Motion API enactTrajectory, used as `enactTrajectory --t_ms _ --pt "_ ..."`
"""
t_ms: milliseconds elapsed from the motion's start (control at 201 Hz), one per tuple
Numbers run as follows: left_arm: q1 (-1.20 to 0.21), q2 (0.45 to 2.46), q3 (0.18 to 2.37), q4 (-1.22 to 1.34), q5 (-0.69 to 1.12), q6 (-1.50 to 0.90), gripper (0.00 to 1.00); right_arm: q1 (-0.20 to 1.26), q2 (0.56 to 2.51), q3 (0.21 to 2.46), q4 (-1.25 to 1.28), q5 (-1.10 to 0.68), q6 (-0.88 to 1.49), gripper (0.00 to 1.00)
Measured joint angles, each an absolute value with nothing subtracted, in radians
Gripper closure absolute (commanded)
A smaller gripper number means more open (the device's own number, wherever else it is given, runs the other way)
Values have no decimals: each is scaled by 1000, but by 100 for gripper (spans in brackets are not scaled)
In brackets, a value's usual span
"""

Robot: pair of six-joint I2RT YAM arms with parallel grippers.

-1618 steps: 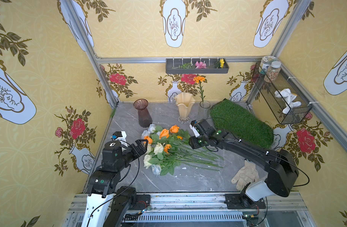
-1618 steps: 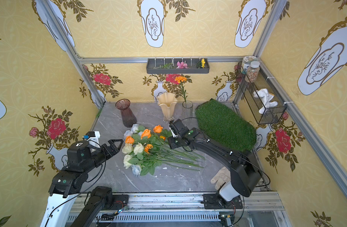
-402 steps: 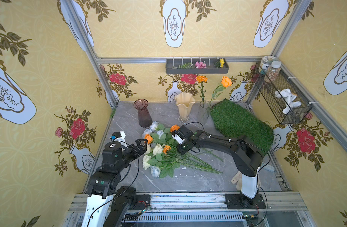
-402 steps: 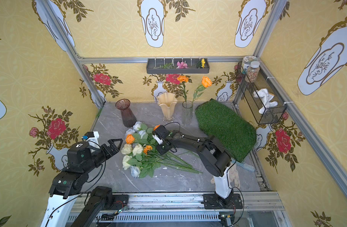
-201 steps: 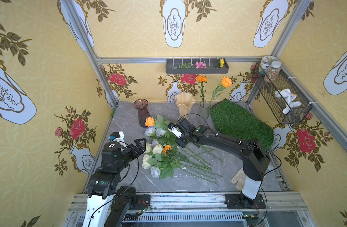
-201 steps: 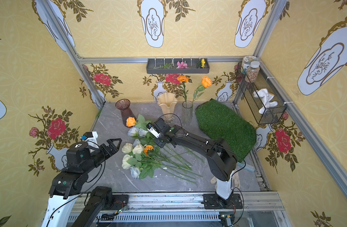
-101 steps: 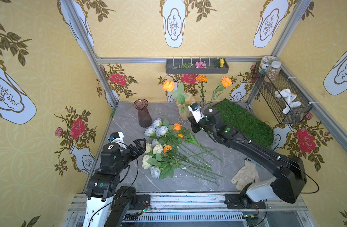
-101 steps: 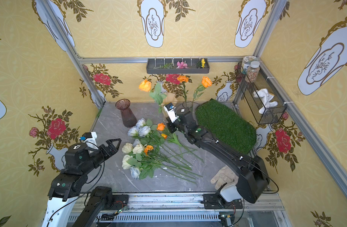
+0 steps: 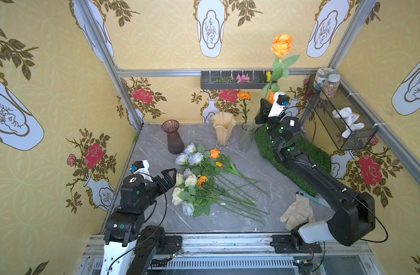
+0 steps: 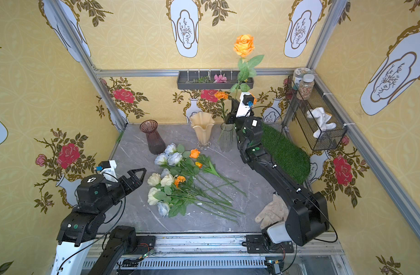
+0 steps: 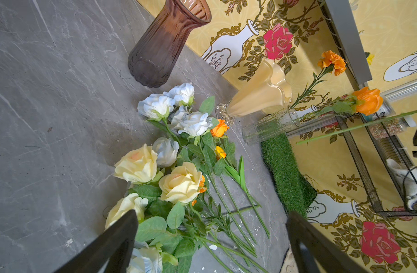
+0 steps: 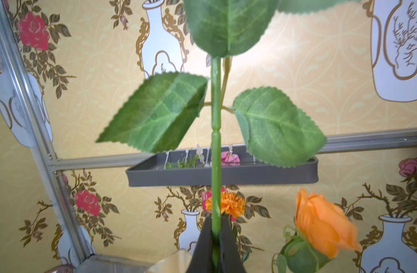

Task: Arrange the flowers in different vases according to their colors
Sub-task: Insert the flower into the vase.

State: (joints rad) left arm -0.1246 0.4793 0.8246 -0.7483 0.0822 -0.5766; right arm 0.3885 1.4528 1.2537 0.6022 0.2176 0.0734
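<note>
at eight o'clock on the table (image 9: 154, 152), left gripper (image 9: 169, 178): jaws spread, empty, parked beside the loose flowers (image 9: 199, 181).
purple-brown vase (image 9: 173, 140), eleven o'clock: looked empty.
cream vase (image 9: 223, 133), twelve o'clock: looked empty.
clear vase (image 9: 247, 138), one o'clock: held a marigold (image 9: 244, 96), so orange blooms belonged there.
right gripper (image 12: 215, 227): pinched the orange rose (image 9: 282, 45) low on its stem, upright by the clear vase's mouth, likely for lowering in; full bloom, serrated leaves.

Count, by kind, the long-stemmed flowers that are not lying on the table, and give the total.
Orange roses: 2 (held rose in the right gripper; second rose in the clear vase)
Orange marigolds: 1 (in the clear vase)
Total: 3
</note>
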Motion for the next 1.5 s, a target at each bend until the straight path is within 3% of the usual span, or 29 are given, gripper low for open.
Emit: enactTrajectory --t_ms 309,887,917,1001,1141,1310,1499 --pt "-134 485 825 -748 82 -577 0 338 1629 1424 713 267 -36 100" --pt "-135 501 825 -748 82 -577 0 293 1754 1332 807 289 -80 100" --pt "-135 501 825 -748 82 -577 0 294 1757 1327 809 289 -77 95" --pt "-135 502 825 -748 82 -577 0 300 1759 1308 812 290 -67 62" --pt "-135 502 825 -748 82 -577 0 315 1756 1282 809 303 -59 34" --pt "-135 501 825 -748 82 -577 0 326 1704 1270 762 319 -43 22" --pt "-136 487 825 -748 82 -577 0 327 1600 1266 661 339 -1 19"
